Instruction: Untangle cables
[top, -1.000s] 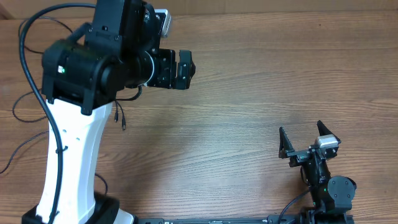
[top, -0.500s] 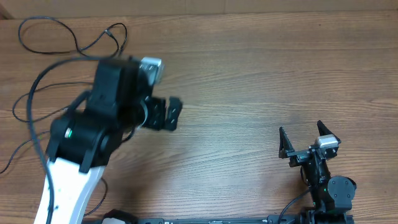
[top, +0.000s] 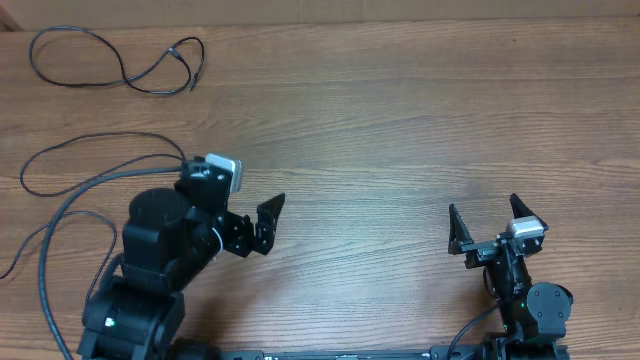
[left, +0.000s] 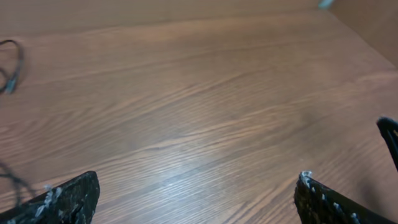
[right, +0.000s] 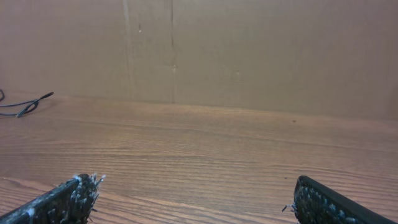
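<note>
One thin black cable (top: 122, 76) lies loose at the table's far left corner, its plug end (top: 193, 60) pointing right. A second thin cable (top: 62, 153) loops at the left edge, running in behind my left arm. A short piece of a third cable (top: 12, 262) shows at the left border. My left gripper (top: 267, 226) is open over bare wood, well to the right of these cables. The left wrist view shows the left gripper (left: 196, 200) with only wood between its fingers and a cable end (left: 10, 70) far left. My right gripper (top: 497, 222) (right: 199, 202) stands open and empty at the near right.
A thicker black arm wire (top: 52, 250) curves along the left arm's base. A brown cardboard wall (right: 249, 56) stands behind the table's far edge. The tip of the other gripper (left: 389, 138) shows at the right edge of the left wrist view.
My left arm has drawn back from the far left toward the near edge, uncovering the far-left cable. Its gripper stayed open. The right arm has not moved.
</note>
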